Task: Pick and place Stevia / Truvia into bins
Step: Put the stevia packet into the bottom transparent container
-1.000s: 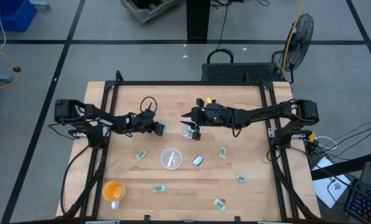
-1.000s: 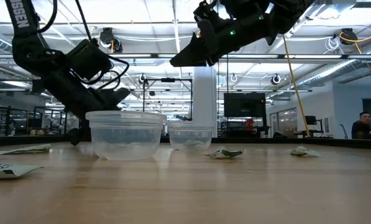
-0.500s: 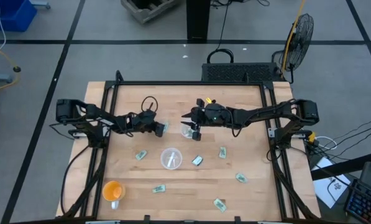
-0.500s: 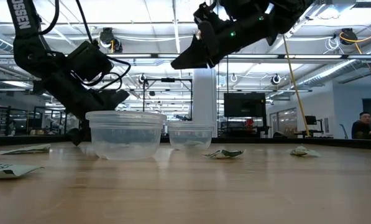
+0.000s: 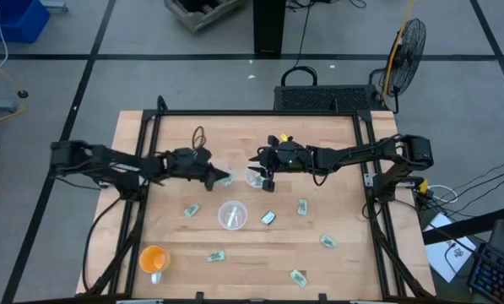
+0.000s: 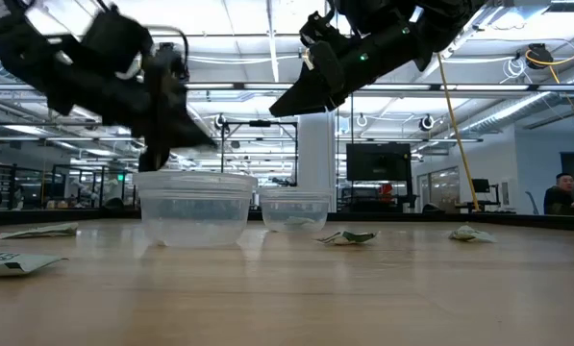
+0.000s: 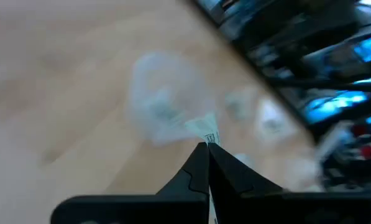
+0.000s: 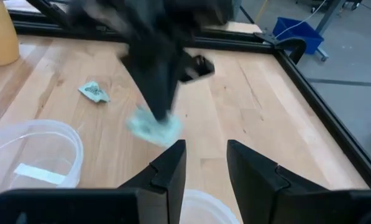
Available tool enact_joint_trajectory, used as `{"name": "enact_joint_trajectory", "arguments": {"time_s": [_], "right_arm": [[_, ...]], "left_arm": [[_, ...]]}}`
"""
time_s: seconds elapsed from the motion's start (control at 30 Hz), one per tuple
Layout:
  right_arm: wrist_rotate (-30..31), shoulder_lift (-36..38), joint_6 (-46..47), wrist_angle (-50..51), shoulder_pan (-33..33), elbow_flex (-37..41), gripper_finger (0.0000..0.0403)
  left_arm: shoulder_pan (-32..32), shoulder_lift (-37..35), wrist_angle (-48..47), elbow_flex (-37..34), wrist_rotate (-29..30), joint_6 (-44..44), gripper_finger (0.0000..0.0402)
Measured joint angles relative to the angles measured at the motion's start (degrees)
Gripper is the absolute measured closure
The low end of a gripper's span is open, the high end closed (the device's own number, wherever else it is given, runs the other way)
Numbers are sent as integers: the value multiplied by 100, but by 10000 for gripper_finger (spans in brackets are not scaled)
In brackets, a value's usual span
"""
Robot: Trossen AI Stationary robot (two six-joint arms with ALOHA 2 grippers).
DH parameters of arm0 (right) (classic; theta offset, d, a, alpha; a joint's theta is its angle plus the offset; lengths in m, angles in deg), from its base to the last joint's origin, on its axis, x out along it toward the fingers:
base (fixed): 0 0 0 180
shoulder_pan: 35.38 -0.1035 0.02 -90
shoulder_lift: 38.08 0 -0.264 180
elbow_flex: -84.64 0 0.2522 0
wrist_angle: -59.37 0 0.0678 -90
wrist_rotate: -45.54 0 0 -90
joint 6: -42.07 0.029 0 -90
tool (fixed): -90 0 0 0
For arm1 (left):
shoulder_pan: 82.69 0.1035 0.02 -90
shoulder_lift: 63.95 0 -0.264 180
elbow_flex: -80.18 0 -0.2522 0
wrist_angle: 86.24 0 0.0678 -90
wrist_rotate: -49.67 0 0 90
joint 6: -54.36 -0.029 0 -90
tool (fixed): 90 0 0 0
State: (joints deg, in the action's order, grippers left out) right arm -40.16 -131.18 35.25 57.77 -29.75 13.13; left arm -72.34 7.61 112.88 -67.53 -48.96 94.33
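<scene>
On the left, the left tool [image 5: 220, 176] is clamped on a Stevia packet [image 5: 224, 178], its two dark fingers [image 7: 201, 171] pressed flat together with only a printed paper corner showing past their tips. What the next move seems to turn on is the farther clear cup [image 5: 254, 176], which lies just to the right of that packet and almost under the right tool [image 5: 266, 177]; the left tool looks to have only a little way to carry rightward before letting go. The nearer cup [image 5: 232, 214] sits toward the front of the wooden surface [image 5: 327, 203] (it already holds a pale strip). Both cups are thin, round, clear plastic with whitish rims; the loose packets [image 5: 268, 218] are flat, slightly crumpled green-and-white paper. The right tool hovers with its jaws parted, holding nothing.
</scene>
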Motion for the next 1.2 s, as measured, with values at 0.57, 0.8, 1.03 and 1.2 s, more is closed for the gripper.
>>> {"name": "enact_joint_trajectory", "arguments": {"time_s": [0.57, 0.8, 1.03, 1.2], "right_arm": [[11, 0, -164, 192, 2, 0, 293], [12, 0, -187, 195, 2, 0, 293], [12, 0, -185, 221, 2, 0, 293], [12, 0, -185, 217, 2, 0, 293]], "left_arm": [[-2079, 38, -3240, 1799, 1578, -1026, 401], [-2360, 1043, -4474, 2829, 1585, -1448, 401], [-2363, 1677, -4507, 3005, 959, -1576, 399], [-2282, 1992, -4528, 3005, 908, -1588, 396]]}}
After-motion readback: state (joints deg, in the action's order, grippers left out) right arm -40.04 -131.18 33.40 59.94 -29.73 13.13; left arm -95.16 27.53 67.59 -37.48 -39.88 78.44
